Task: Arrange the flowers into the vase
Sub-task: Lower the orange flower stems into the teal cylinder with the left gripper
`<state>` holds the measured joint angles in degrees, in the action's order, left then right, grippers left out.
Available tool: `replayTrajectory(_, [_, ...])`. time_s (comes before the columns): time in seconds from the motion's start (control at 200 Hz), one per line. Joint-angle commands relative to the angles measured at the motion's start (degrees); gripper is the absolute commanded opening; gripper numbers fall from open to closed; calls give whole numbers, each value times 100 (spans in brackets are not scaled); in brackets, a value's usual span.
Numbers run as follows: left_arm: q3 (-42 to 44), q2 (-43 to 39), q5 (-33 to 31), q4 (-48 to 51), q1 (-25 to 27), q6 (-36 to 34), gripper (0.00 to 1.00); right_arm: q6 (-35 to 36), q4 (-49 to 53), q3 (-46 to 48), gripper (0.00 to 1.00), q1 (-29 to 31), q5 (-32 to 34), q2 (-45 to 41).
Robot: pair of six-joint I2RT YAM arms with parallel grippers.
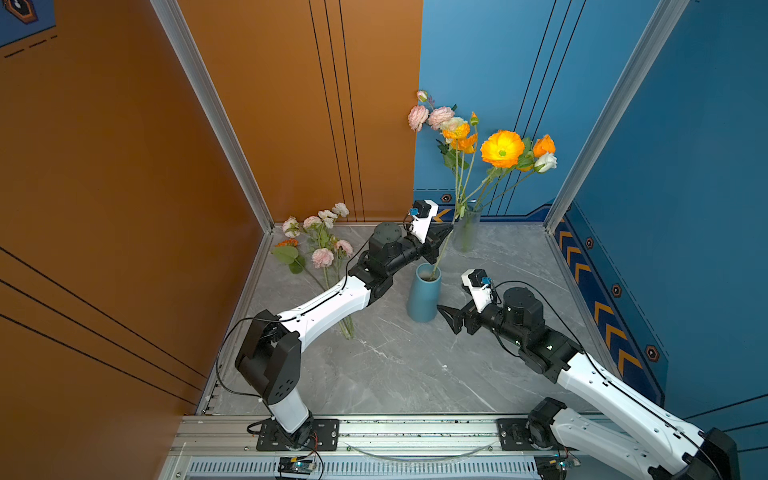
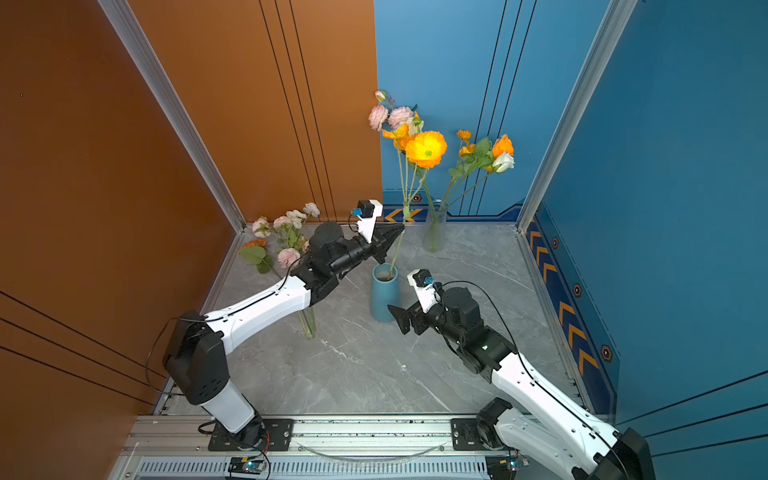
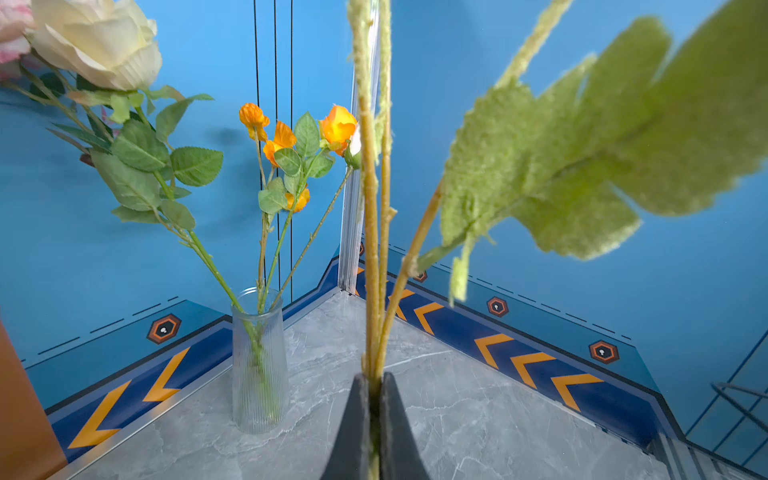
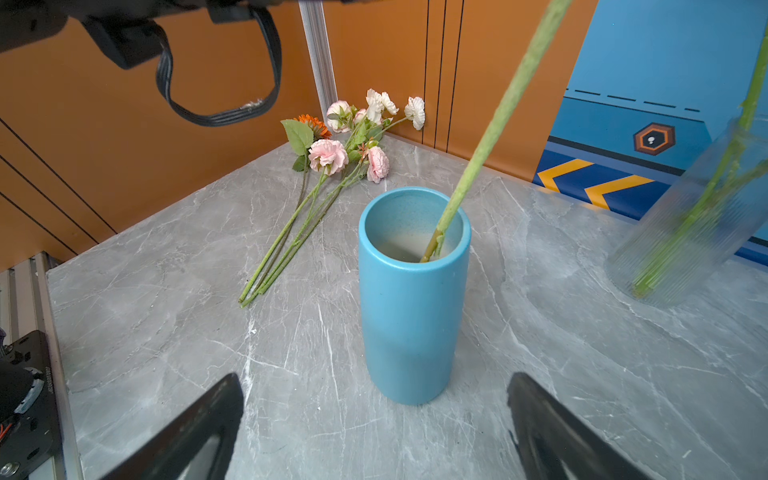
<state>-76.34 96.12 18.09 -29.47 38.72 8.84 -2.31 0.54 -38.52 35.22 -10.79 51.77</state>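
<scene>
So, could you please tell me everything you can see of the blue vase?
The blue vase is an opaque cylinder, matt, ceramic-looking, lighter blue above, darker below. It stands upright on the grey marbled table, mouth open. One green stem leans inside it, gripped above by the shut left hand. The open right hand faces it, not touching.

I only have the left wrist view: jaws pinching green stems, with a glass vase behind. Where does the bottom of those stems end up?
Observer: The held stem has its lower end inside the blue vase.
Operator: Where's the other arm?
Observer: The right gripper hovers beside that vase, jaws wide open, empty.
Operator: Any flowers left to place?
Observer: Yes, a pink and white bunch lies on the table, far left.
</scene>
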Motion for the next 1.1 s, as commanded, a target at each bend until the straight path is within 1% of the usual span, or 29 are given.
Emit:
replayTrajectory(0.0, [197,38,162,-199,62,-153,0,81,123,-156,100,-35,-126,14])
replayTrajectory(0.35, [698,53,54,-199,63,-263,0,73,43,-139,100,-51,-152,127])
replayTrajectory(0.746, [1433,-327,-122,-199,90,-280,0,11,-136,-112,100,-51,-257,340])
replayTrajectory(0.936, [1651,-467,-184,-199,84,-319,0,-41,-190,-120,100,-44,-298,369])
replayTrajectory(1.091, [1692,-577,-215,-199,92,-304,8,-50,-169,-116,100,-43,-300,345])
